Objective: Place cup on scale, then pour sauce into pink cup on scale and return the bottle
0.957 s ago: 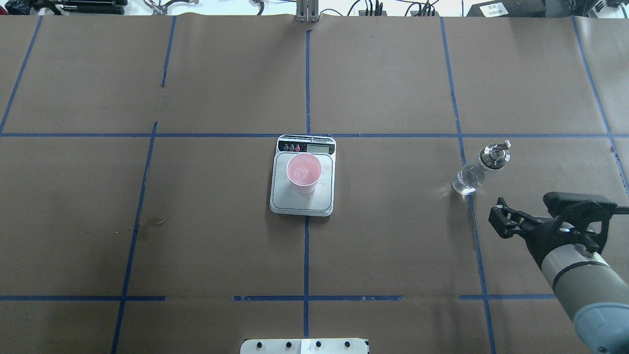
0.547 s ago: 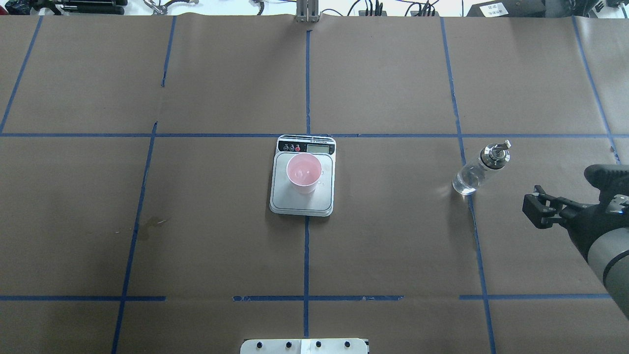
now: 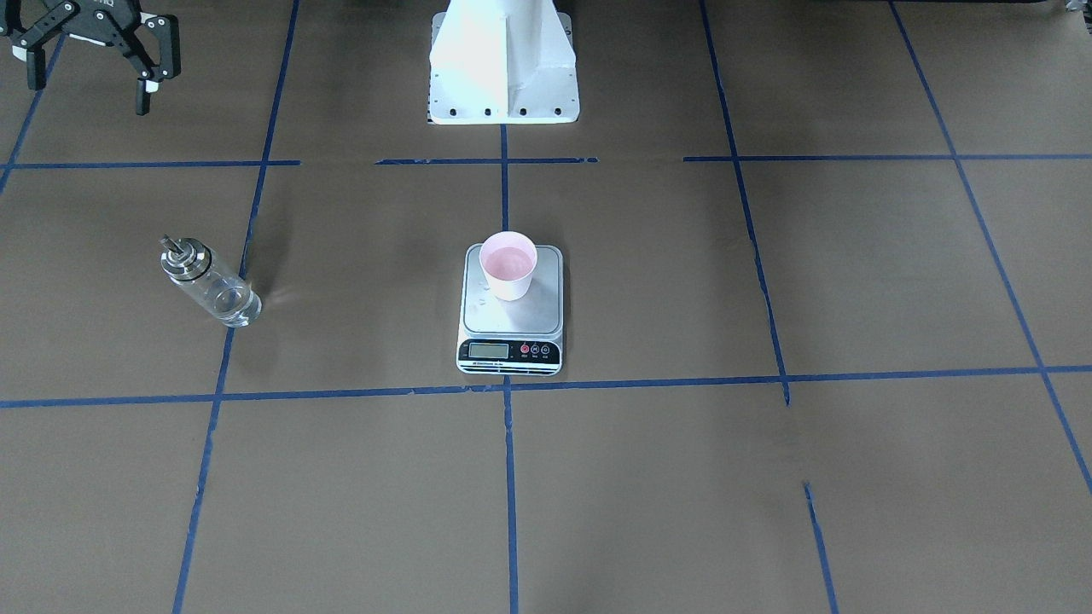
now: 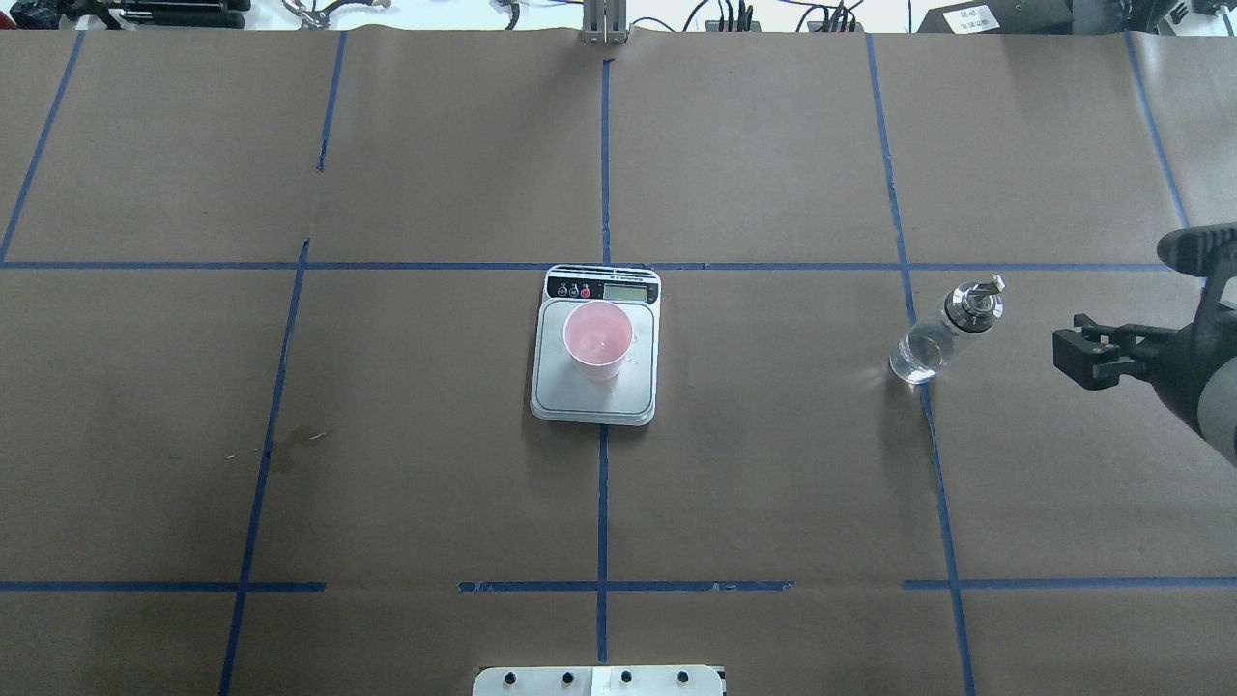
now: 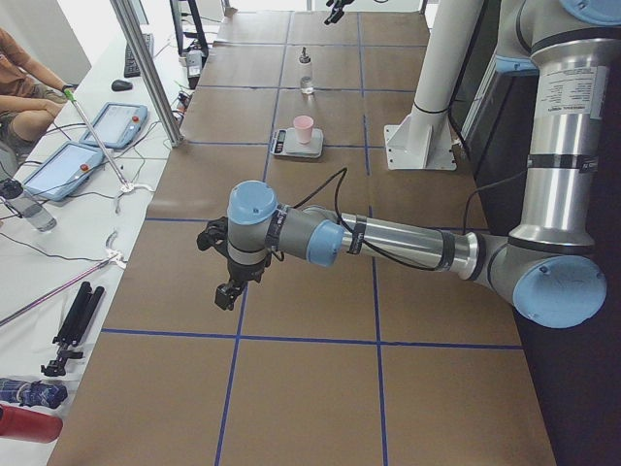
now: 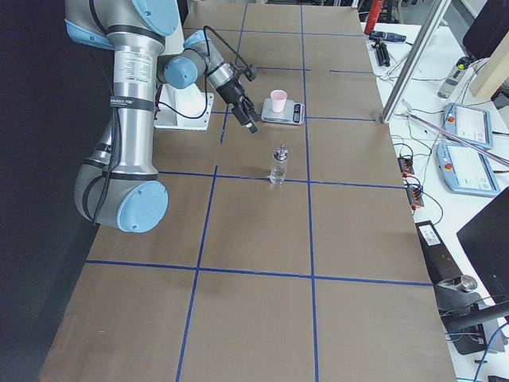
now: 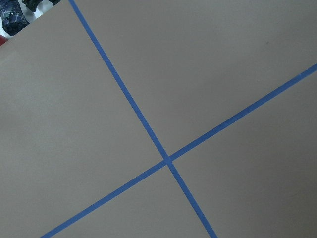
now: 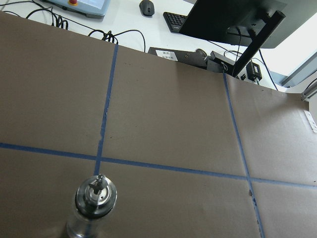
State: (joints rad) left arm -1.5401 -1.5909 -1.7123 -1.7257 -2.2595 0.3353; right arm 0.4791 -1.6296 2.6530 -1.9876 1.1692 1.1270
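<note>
Since a second ago my right claw (image 4: 1068, 346) has risen almost straight up, so it now hangs higher over the table, to the right of the glass bottle (image 4: 942, 333), with brown paper showing between us. Its fingers (image 3: 139, 95) are spread wide with nothing between them, as the front-facing view shows plainly; from overhead I see them only edge-on. The bottle stands upright on the table (image 4: 773, 483), its base on a blue tape line (image 4: 891, 193), and my right wrist camera looks down on its silver cap and thin spout at the lower left of that view. The pale pink cup (image 4: 598, 338) has not moved: it sits upright on the steel platform of the kitchen scale (image 4: 591, 404) at the table's middle, well apart from the bottle, the black display strip on the side away from me. A few specks on the platform beside the cup may be droplets. My left claw (image 5: 226, 289) hangs over bare paper, seen only from the side, and I cannot tell whether it is spread or closed
</note>
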